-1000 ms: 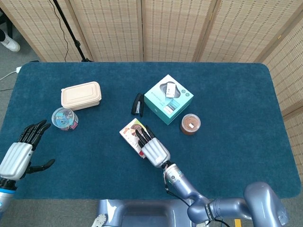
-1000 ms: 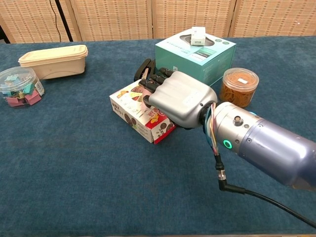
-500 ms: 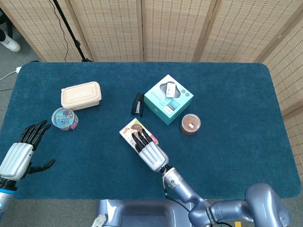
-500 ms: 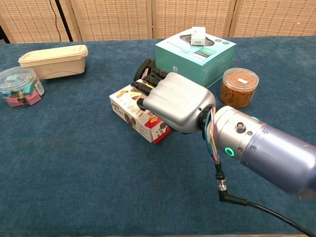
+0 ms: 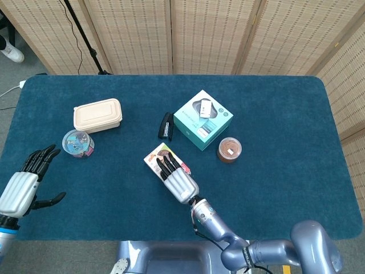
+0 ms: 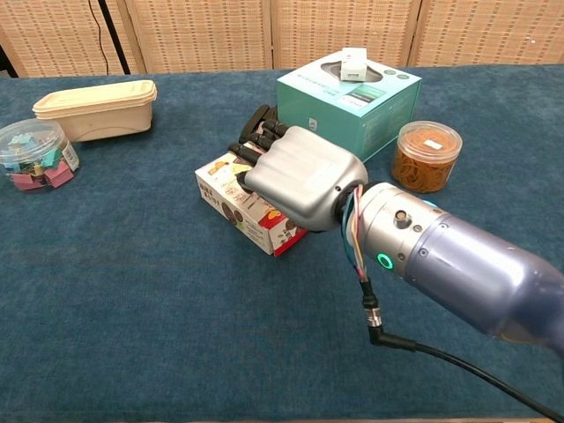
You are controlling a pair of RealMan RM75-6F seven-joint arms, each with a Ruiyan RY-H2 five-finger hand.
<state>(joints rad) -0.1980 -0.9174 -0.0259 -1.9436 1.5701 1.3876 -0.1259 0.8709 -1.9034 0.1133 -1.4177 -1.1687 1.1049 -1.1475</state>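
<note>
Cardboard snack box (image 5: 159, 159) lies diagonally under your right robot hand (image 5: 177, 180), fingers spread flat on it without gripping; the left robot hand (image 5: 24, 184), also spread, sits far off.

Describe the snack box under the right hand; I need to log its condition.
The snack box is a small, flat cardboard carton, white with a red end and printed pictures of round chocolate biscuits. It lies flat and looks closed, angled on the blue table cover, in front of the teal box. The right hand lies over its top, fingers stretched along it.
</note>
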